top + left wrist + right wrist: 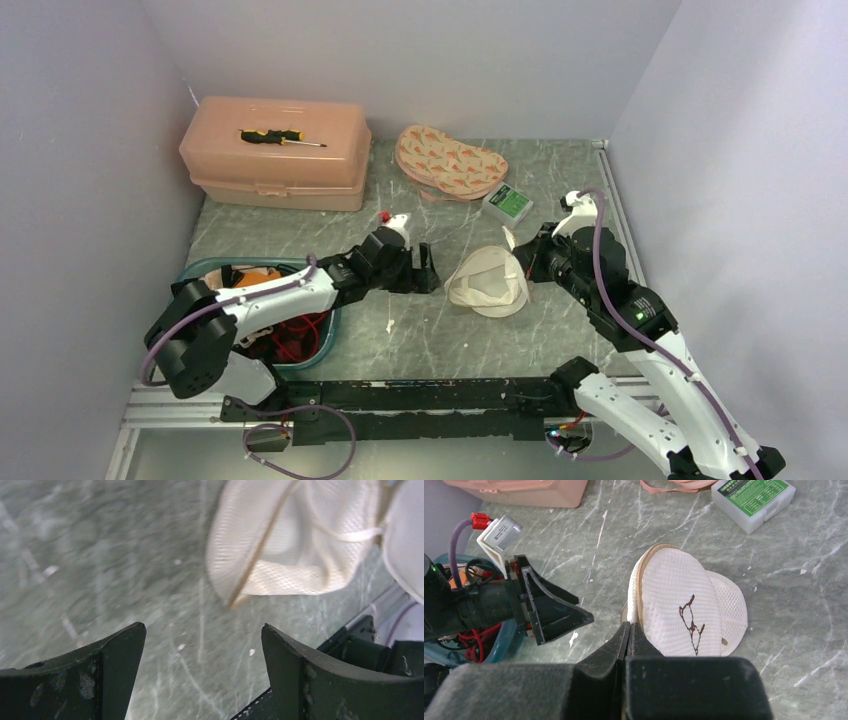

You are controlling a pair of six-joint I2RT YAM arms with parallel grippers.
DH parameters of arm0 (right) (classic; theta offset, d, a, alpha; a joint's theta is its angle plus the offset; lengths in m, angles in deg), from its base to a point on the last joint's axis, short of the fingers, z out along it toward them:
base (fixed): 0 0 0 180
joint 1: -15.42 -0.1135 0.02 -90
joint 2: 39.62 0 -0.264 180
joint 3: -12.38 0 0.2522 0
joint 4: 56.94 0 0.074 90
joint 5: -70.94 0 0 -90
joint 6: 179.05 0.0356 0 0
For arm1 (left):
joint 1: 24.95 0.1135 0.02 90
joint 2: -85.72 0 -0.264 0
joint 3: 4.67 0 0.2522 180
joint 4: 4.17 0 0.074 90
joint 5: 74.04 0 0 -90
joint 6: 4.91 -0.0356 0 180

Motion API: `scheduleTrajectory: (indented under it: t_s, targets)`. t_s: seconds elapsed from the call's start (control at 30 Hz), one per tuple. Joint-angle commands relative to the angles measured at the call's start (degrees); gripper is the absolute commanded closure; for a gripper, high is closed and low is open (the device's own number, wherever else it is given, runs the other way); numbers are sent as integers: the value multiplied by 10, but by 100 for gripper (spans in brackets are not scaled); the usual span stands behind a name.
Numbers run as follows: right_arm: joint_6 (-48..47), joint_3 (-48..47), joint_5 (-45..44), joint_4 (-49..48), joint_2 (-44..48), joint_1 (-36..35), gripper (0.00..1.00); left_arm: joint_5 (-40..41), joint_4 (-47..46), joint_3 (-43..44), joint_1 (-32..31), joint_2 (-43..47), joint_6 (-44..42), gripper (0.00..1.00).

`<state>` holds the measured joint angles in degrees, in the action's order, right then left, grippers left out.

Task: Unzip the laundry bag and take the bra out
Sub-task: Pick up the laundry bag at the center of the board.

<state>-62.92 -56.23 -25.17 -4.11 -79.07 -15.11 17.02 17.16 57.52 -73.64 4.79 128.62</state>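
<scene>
A tangle of red cables lies in the teal basket (232, 262) at the lower left of the top view, under the left arm. The white mesh laundry bag (488, 285) sits mid-table, well apart from it. The left gripper (430, 272) hangs just left of the bag, jaws spread wide, holding nothing. The right gripper (629, 627) has its jaws pressed together, pinching the bag's tan rim.

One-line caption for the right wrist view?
Right gripper pinches the rim of the mesh laundry bag; open left gripper hovers beside it.
</scene>
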Motion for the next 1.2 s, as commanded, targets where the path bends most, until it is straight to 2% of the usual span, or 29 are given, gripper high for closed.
scheduleTrajectory:
  t_s: [0.0, 0.33, 0.4, 0.53, 0.73, 0.8, 0.83, 0.97, 1.03, 1.07, 1.17]
  targets:
    - [3, 2, -13, -15, 7, 0, 100, -55, -144, 11, -33, -31, -74, 9]
    - [0, -9, -16, -8, 3, 0, 100, 5, -82, 82, -61, -137, -125, 20]
    - [0, -9, -15, -8, 3, 0, 100, 17, -77, 82, -61, -145, -122, 26]
    - [4, -9, -11, -9, 6, 0, 100, 34, -53, 97, -61, -161, -122, 42]
    - [7, -12, -9, -8, 13, 0, 100, 43, -34, 119, -61, -184, -122, 76]
    - [8, -11, -6, -11, 15, 0, 100, 42, -34, 124, -61, -188, -124, 92]
    - [9, -10, -6, -12, 16, 0, 100, 42, -33, 127, -61, -189, -124, 97]
    - [6, -11, -13, -13, 20, 0, 100, 38, -19, 133, -61, -152, -118, 97]
    - [-1, -25, -27, -10, 16, 0, 100, 39, 29, 155, -61, -115, -111, 97]
    - [-7, -42, -40, -2, 9, 0, 100, 40, 62, 174, -60, -96, -113, 97]
    - [-26, -115, -95, 34, -20, 0, 100, 55, 188, 300, -60, -59, -132, 97]
